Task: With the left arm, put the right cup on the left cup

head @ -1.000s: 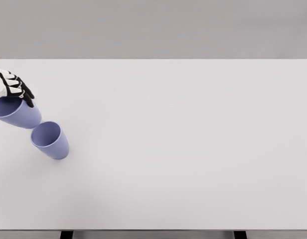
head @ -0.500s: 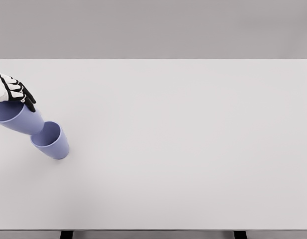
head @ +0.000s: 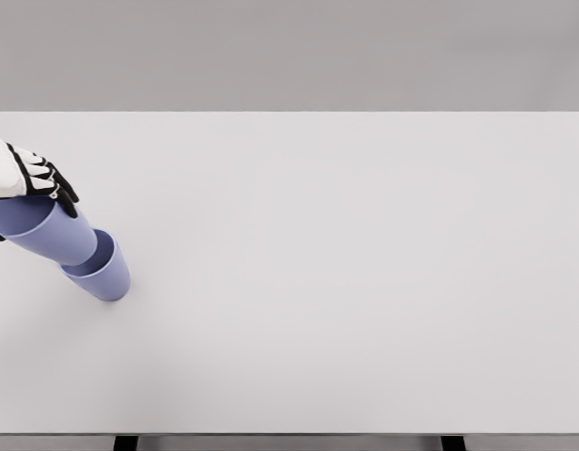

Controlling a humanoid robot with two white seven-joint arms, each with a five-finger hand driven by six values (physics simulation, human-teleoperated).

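Note:
Two lavender-blue cups show in the head view at the table's left side. The lower cup (head: 106, 275) stands on the white table (head: 346, 272). The other cup (head: 45, 228) is tilted, its base lowered into the standing cup's mouth. My left hand (head: 31, 178) comes in from the left edge and is shut on the tilted cup's rim, black-tipped fingers curled over its top. The right arm does not show.
The table's far edge runs along the top, its near edge along the bottom, with two dark legs (head: 126, 443) below. A plain grey wall is behind.
My left hand has carried the held cup down and to the right; its base, which hung above and left of the standing cup, now sits inside that cup's mouth.

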